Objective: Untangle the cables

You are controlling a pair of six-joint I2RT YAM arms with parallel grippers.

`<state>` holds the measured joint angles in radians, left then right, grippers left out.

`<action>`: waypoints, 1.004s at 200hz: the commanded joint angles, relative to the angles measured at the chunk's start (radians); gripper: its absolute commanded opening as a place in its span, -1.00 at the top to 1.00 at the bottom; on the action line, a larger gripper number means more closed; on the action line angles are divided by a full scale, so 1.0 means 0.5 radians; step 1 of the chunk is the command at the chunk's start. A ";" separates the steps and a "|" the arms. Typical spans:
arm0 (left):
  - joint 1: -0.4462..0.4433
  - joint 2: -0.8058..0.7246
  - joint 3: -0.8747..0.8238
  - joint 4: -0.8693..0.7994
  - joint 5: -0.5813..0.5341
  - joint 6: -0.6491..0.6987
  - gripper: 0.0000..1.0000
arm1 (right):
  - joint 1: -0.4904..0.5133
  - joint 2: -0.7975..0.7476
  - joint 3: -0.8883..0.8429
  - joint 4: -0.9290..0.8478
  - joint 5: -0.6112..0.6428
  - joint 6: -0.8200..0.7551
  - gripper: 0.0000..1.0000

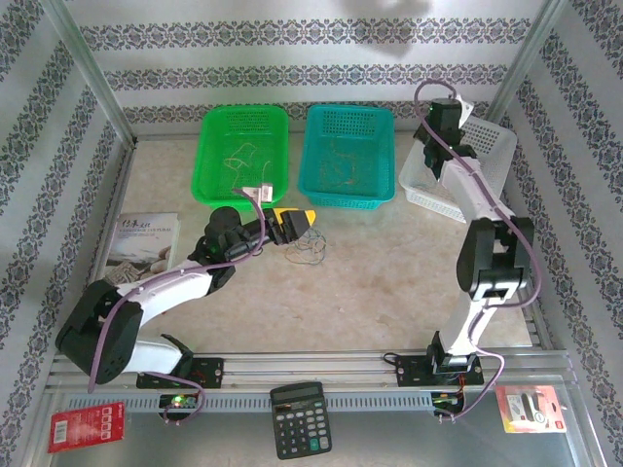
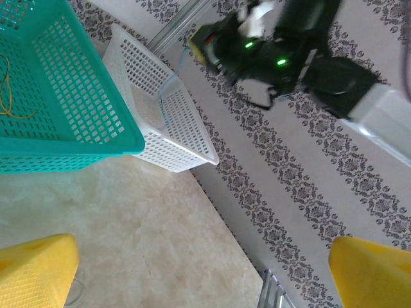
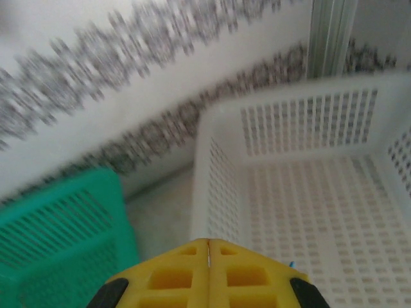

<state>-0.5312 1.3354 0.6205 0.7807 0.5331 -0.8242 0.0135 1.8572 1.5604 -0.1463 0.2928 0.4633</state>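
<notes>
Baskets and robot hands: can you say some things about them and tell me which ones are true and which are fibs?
1. The left gripper is open. True.
2. The right gripper is over the green basket. False: it is over the white basket.
3. The teal basket holds no cable. False: a yellow cable lies inside.
4. A tangle of cables lies on the table beside the left gripper. True.
5. The right gripper pinches a blue cable. True.
</notes>
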 commanded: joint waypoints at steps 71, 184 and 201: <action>-0.031 -0.135 0.049 -0.092 -0.058 0.017 -1.00 | -0.082 0.329 0.159 -0.614 -0.816 0.268 1.00; -0.030 -0.175 0.021 -0.061 -0.086 0.018 -1.00 | 0.022 -0.155 -0.622 -0.311 -1.190 0.562 1.00; -0.030 -0.167 0.020 -0.053 -0.079 0.012 -1.00 | 0.032 -0.246 -0.701 -0.257 -1.196 0.577 1.00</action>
<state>-0.5312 1.2667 0.6205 0.7395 0.4961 -0.8238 0.0093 1.8057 1.2625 -0.3294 -0.2531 0.7136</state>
